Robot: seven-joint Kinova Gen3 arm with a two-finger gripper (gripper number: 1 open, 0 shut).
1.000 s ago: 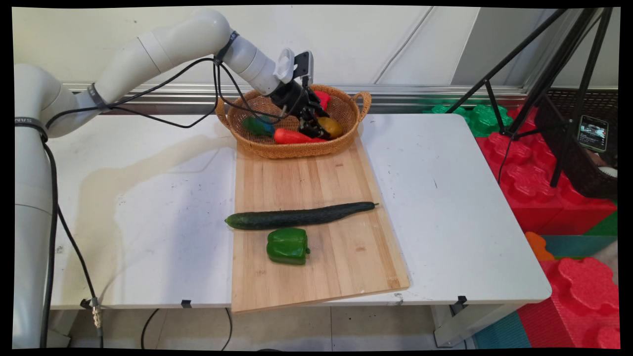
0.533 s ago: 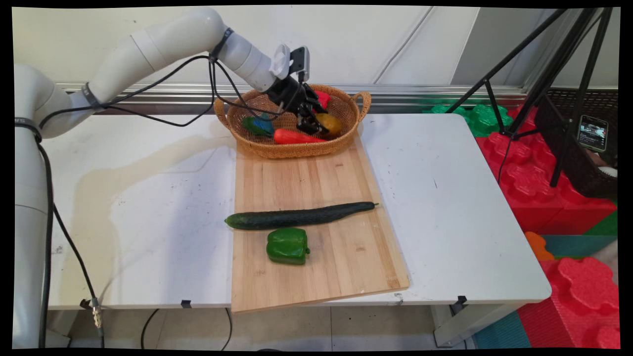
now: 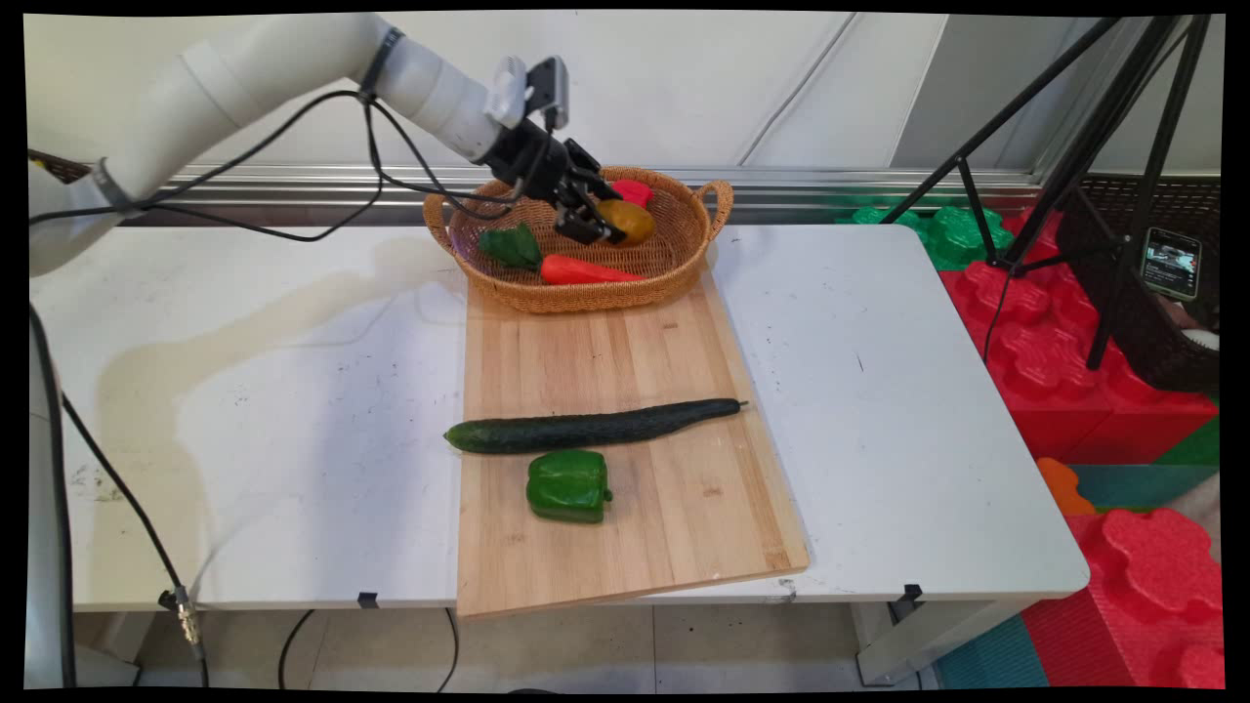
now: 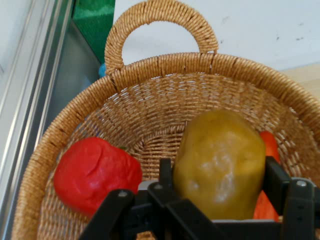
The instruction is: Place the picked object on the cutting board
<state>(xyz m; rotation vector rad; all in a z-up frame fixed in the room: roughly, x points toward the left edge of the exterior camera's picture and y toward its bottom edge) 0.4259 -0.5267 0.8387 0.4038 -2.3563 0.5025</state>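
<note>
My gripper [image 3: 598, 221] hangs over the wicker basket [image 3: 586, 296], shut on a yellow-brown potato [image 3: 630, 223] that is raised off the basket floor. In the hand view the potato [image 4: 220, 162] sits between the two black fingers [image 4: 165, 172]. A red pepper [image 4: 95, 175] lies below it to the left, seen also in the main view as the red pepper [image 3: 633, 189] at the basket's back. An orange carrot [image 3: 583, 270] and a green leafy vegetable [image 3: 512, 246] lie at the basket's front.
A wooden board [image 3: 625, 547] runs from the basket to the table's near edge, with a long cucumber [image 3: 586, 428] and a green pepper [image 3: 568, 485] on it. A black tripod [image 3: 1074, 146] and red foam blocks [image 3: 1055, 371] stand right of the table.
The gripper has risen and drawn back to the upper left, lifting the potato up from among the vegetables. The leafy green vegetable now shows in full.
</note>
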